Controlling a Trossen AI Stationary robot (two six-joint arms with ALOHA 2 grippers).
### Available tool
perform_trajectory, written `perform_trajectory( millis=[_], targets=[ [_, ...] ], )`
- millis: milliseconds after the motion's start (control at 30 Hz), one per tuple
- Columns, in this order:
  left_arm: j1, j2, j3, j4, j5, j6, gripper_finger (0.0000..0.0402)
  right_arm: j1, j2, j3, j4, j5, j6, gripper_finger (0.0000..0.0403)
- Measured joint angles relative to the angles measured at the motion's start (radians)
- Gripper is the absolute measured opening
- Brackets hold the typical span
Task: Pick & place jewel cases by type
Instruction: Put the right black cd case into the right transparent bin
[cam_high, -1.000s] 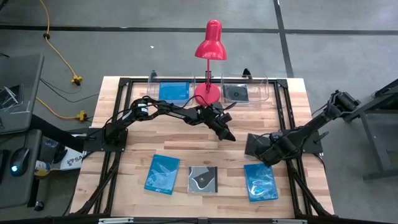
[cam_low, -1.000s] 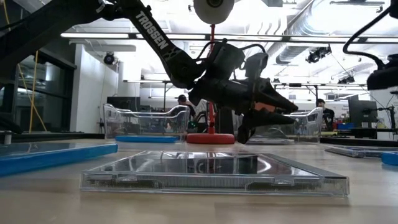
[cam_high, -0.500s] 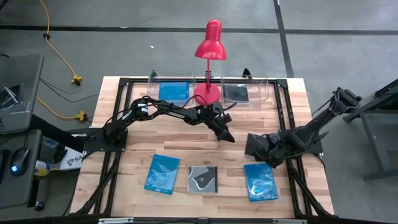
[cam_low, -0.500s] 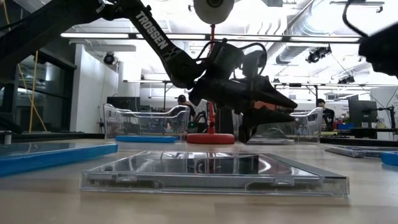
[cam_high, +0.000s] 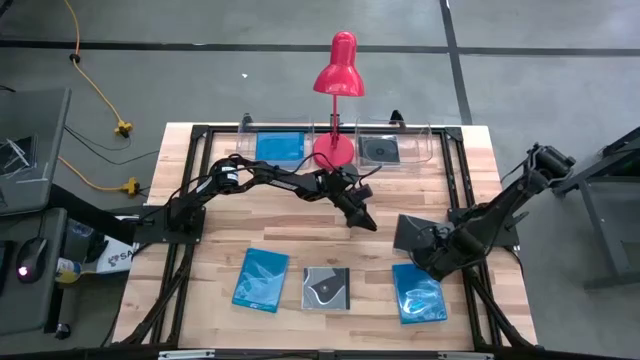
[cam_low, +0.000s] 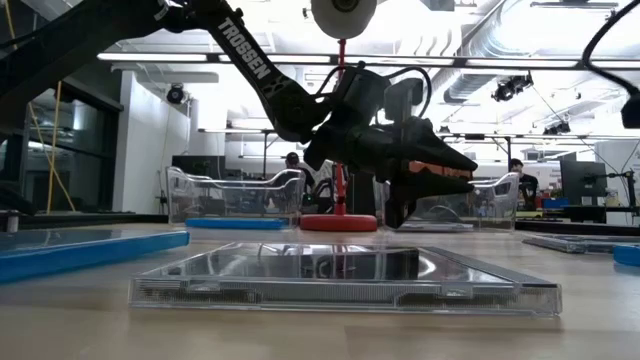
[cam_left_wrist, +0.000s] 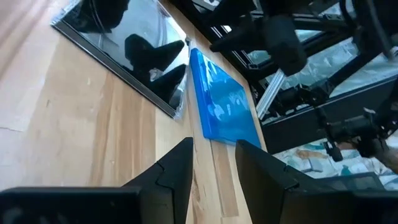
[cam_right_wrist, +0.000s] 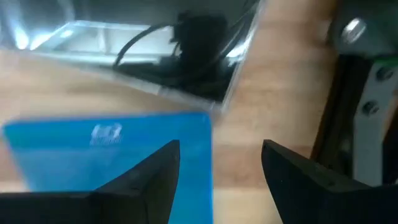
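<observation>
Blue and black plastic jewel cases lie spread over the pale wooden table (cam_high: 200, 270), so let's take stock. Along the near edge sit three in a row: a glossy blue patterned case (cam_high: 261, 279) on the left, a dark grey case with a white swirl (cam_high: 327, 288) in the middle, and another glossy blue patterned case (cam_high: 419, 293) on the right. At the far edge, a plain blue case (cam_high: 280, 146) rests in the left clear plastic tray (cam_high: 247, 131), and a black case showing a disc (cam_high: 379, 150) rests in the right clear tray (cam_high: 430, 142), with the red desk lamp (cam_high: 337, 80) standing between them. One more dark case (cam_high: 408, 231) lies flat by the right arm. Over to the right gripper (cam_right_wrist: 221, 165): it hangs low, fingers spread apart and empty, right at the far edge of that right-hand blue case. The left gripper (cam_high: 364, 218) hovers above mid-table, clear of the wood in the low view, its fingers set narrowly apart with nothing between them.
</observation>
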Motion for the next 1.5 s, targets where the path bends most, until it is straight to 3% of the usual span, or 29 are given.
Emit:
perform_trajectory(
  millis=[367,567,800,967,1233,1500],
  targets=[
    [0.000,0.000,0.000,0.000,-0.023,0.030,0.0120,-0.116,0.108,-0.014,0.028,0.014,-0.018,0.0211],
    [0.000,0.000,0.000,0.000,-0.018,0.034,0.0120,-0.151,0.112,-0.083,0.152,0.000,-0.015,0.0211],
    [0.000,0.000,0.000,-0.002,0.002,0.060,0.0120,-0.186,0.110,-0.089,0.155,0.004,-0.043,0.0211],
    [0.000,0.000,0.000,-0.062,-0.054,0.125,0.0120,-0.225,0.106,-0.099,0.276,0.127,-0.091,0.0211],
    [0.001,-0.006,0.003,-0.244,-0.155,0.324,0.0120,-0.326,0.106,-0.101,0.413,0.211,-0.208,0.0211],
    [0.000,-0.007,0.003,-0.287,-0.227,0.371,0.0120,-0.394,0.108,-0.103,0.567,0.363,-0.325,0.0211]
  ],
)
